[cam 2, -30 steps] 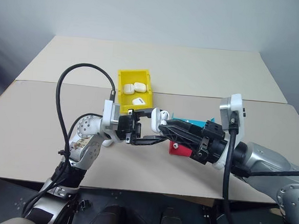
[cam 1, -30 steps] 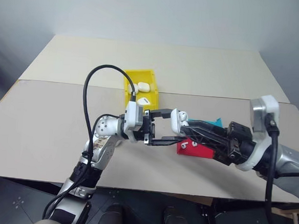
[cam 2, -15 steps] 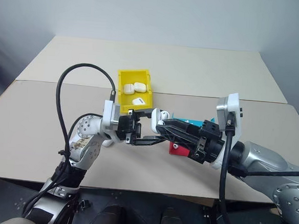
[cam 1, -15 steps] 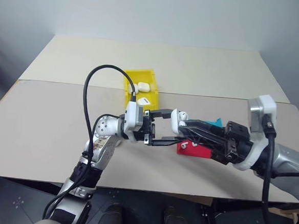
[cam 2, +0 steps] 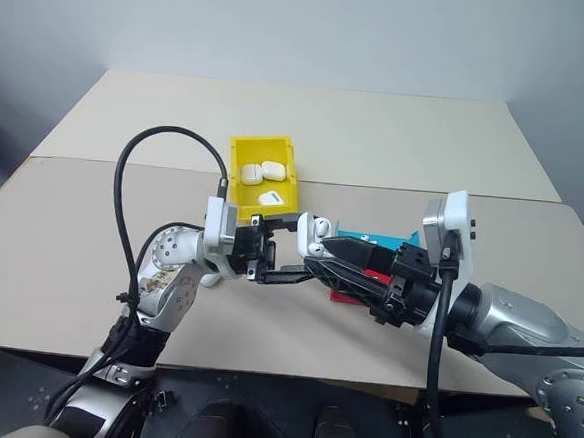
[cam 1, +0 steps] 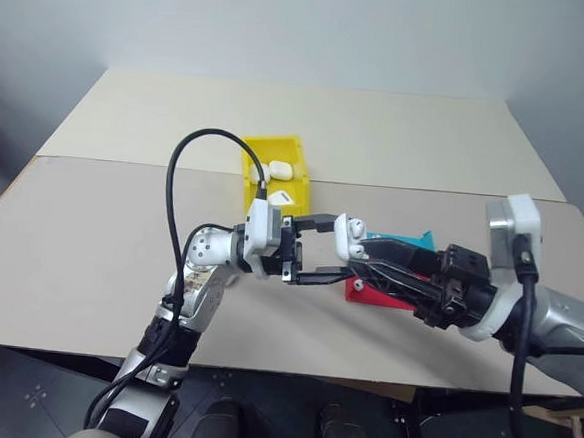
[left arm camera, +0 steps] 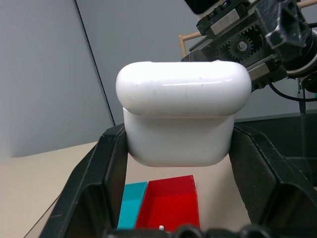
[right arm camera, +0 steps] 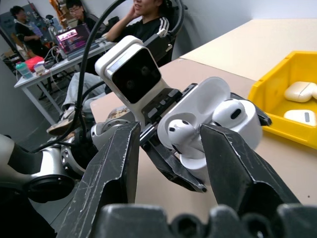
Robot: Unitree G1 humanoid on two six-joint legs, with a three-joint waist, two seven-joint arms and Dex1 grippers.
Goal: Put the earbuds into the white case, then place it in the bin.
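The white case (cam 1: pixel 349 235) hangs in the air over the table's front half with its lid swung open, and my left gripper (cam 1: pixel 340 247) is shut on its body. Two earbuds (right arm camera: pixel 179 133) (right arm camera: pixel 229 111) sit in the case's wells with their rounded heads showing. My right gripper (right arm camera: pixel 171 131) faces the case from the right, open, with one finger on each side of the nearer earbud. The yellow bin (cam 1: pixel 250 176) stands on the table just behind my left gripper. In the left wrist view the case (left arm camera: pixel 183 119) fills the space between the two black fingers.
Two more closed white cases (cam 1: pixel 281 167) (cam 1: pixel 282 196) lie in the bin. A shallow red tray (cam 1: pixel 377 295) and a blue tray (cam 1: pixel 411 239) lie under my right arm. People (right arm camera: pixel 143 20) sit at a desk beyond the table's left side.
My right gripper's fingers have spread apart at the open case. The left gripper and the case have kept still.
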